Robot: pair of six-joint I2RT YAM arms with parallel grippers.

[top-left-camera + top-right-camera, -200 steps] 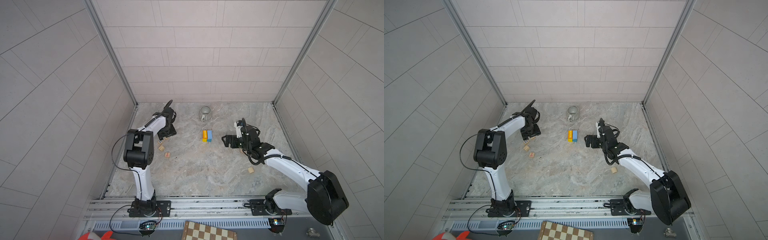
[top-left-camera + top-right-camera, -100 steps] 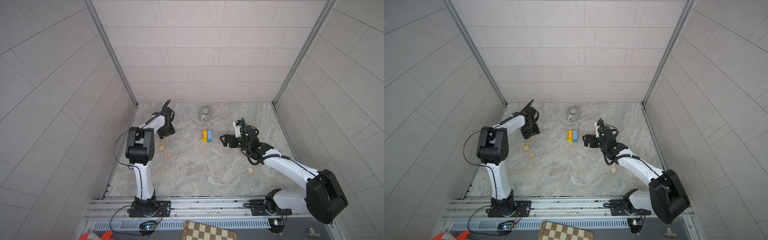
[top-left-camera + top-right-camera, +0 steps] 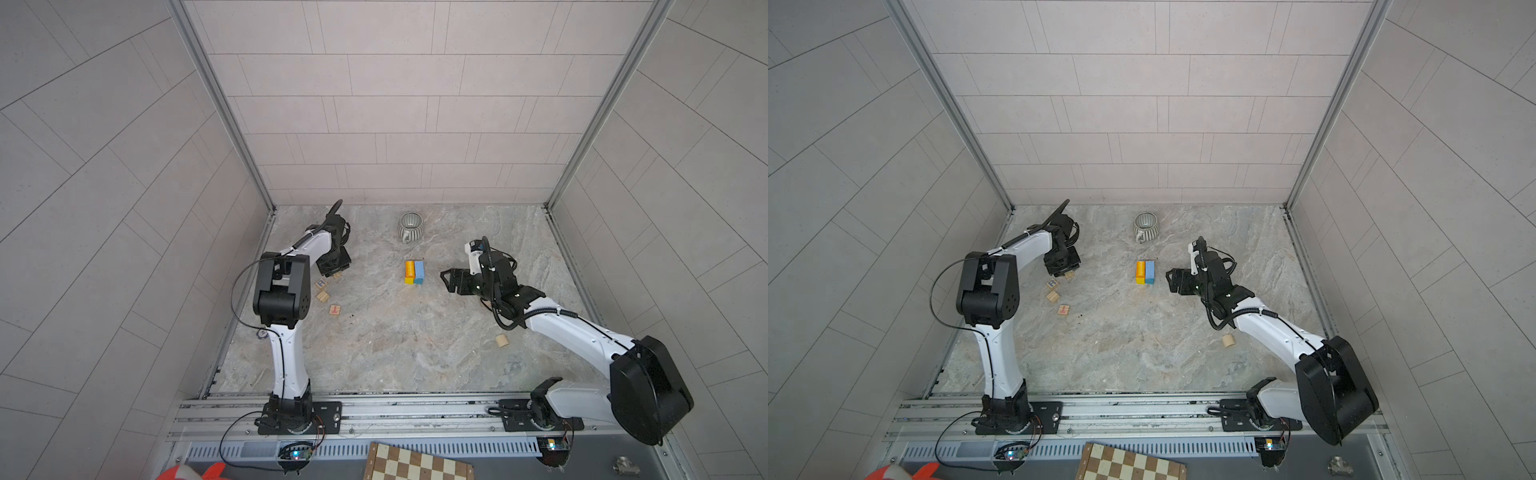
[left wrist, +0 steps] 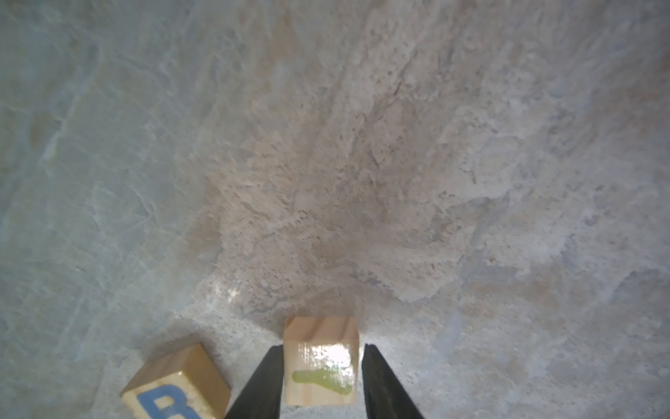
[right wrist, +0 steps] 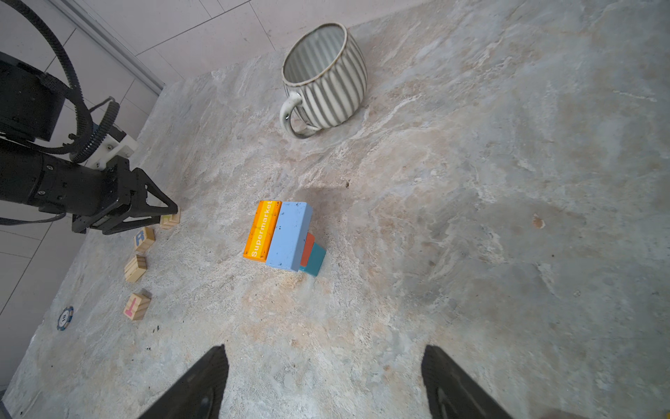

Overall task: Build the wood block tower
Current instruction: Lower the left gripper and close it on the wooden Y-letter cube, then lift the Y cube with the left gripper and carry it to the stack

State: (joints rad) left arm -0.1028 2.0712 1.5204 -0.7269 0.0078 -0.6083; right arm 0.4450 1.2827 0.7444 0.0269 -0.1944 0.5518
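Shows the wood block tower (image 3: pixel 414 272) at the centre of the marbled grey tabletop (image 3: pixel 395 353) in both top views: a low stack, an orange-yellow brick lettered "Supermarket" (image 5: pixel 261 230) and a light blue brick (image 5: pixel 288 235) side by side on top, an orange-red block (image 5: pixel 308 250) and a teal block (image 5: pixel 314 260) beneath.

Puts the right gripper (image 3: pixel 451 280) just right of the stack, aimed at it, jaws spread wide, holding nothing.

Puts the left gripper (image 4: pixel 321 348) at left-centre of the top views, low over the tabletop, jaws standing close at either side of a natural wood cube with a green mark (image 4: pixel 321 359) resting on the surface; cannot tell whether the pads (image 4: pixel 264 381) actually press it.

Shows, just below that cube in a top view, a wood cube with a blue letter R (image 3: pixel 320 284), a plain grooved wood cube (image 3: pixel 323 296) and a wood cube with a red T (image 3: pixel 335 309); at lower right, alone, a natural wood cylinder (image 3: pixel 501 340); above the tower, near the back wall, a grey ribbed mug (image 3: pixel 409 226).

Looks like the pick-up step for the green-marked cube. Calls next for a firm, square pinch, a straight lift clear of the R cube close beside, a carry rightward to the tower, and a level set-down across the two top bricks without nudging them apart.
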